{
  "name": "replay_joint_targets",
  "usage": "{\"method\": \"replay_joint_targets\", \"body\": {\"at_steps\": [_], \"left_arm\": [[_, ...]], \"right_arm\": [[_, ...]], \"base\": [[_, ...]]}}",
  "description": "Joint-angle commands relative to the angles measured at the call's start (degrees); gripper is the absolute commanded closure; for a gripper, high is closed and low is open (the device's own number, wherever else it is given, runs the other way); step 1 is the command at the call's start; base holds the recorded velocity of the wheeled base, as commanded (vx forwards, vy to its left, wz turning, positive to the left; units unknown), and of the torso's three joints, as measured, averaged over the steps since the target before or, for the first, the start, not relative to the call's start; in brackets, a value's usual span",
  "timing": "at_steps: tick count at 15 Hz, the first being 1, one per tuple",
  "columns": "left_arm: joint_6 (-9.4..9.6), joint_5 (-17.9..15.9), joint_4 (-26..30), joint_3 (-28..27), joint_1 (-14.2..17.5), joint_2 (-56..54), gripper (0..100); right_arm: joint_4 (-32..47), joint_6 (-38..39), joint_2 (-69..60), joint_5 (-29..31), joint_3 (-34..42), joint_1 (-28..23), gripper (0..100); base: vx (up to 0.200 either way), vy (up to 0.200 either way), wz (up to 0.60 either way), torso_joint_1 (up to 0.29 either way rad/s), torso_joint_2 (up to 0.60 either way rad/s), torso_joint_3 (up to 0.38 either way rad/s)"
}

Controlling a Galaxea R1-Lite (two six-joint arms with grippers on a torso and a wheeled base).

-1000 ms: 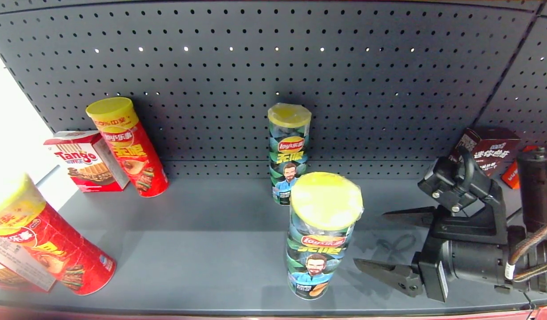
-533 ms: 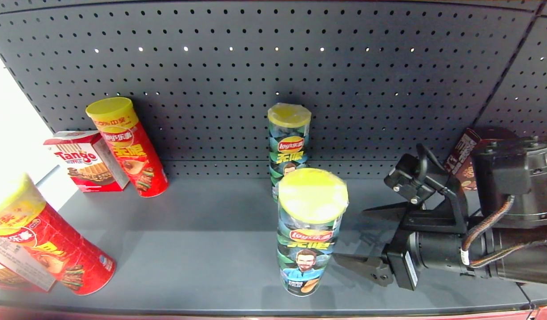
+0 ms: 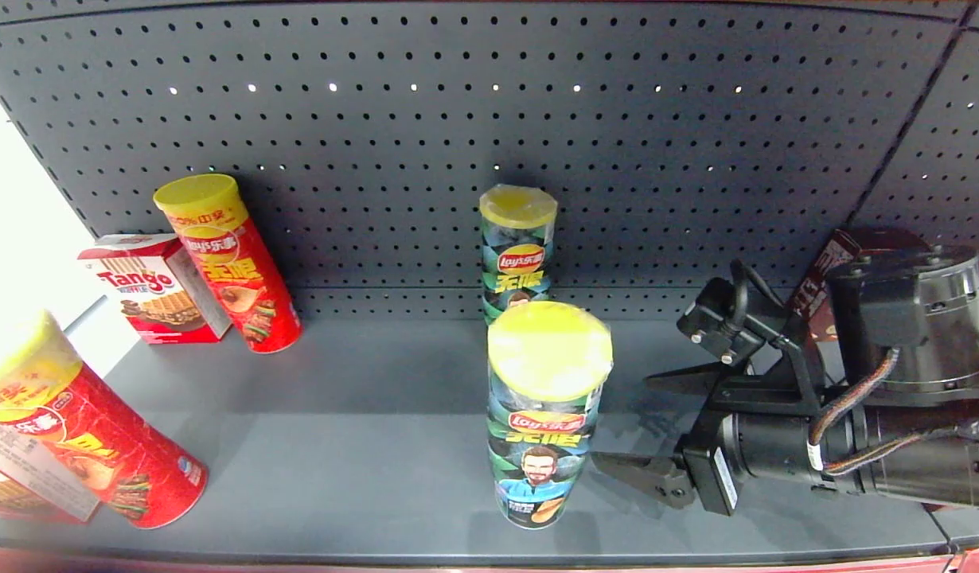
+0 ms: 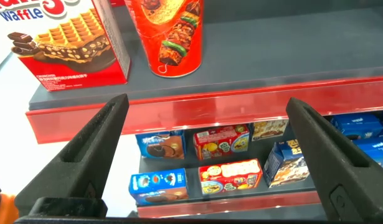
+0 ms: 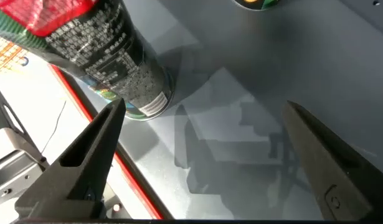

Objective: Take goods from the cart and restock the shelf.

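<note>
1. Standing upright near the front edge of the grey shelf (image 3: 362,430): front green can (image 3: 547,414), yellow lid, 1 unit.
2. Rear green can (image 3: 517,247): upright against the pegboard panel (image 3: 458,119), directly behind item 1, its lower part hidden by that can's lid.
3. Right gripper (image 3: 626,422): level above the shelf, just beside the front green can on its right side; fingers spread wide, holding nothing. The nearer fingertip touches the can.
4. Left gripper (image 4: 207,104): fingers spread wide, empty, in front of the shelf's red front lip (image 4: 241,109), with small boxes (image 4: 222,140) on the lower shelves beyond.
5. Red cans, 2 units: back red can (image 3: 227,263) upright at rear left, touching the wafer box (image 3: 151,286); front red can (image 3: 91,430) at the front left corner.
6. Dark red box (image 3: 836,255): rear right, partly hidden behind the right arm.
</note>
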State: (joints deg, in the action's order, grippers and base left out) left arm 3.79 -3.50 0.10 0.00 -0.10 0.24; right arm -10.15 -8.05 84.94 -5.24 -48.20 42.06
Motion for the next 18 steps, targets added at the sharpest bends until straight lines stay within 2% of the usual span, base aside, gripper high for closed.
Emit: {"method": "replay_joint_targets", "body": {"at_steps": [1, 18], "left_arm": [[-0.01, 0.1, 0.0, 0.0, 0.0, 0.1, 0], [-0.01, 0.0, 0.0, 0.0, 0.0, 0.1, 0]], "right_arm": [[0.0, 0.0, 0.3, 0.0, -0.2, 0.0, 0], [0.0, 0.0, 2.3, 0.0, -2.0, 0.7, 0]], "base": [[0.000, 0.000, 0.00, 0.000, 0.00, 0.000], [0.000, 0.000, 0.00, 0.000, 0.00, 0.000]]}}
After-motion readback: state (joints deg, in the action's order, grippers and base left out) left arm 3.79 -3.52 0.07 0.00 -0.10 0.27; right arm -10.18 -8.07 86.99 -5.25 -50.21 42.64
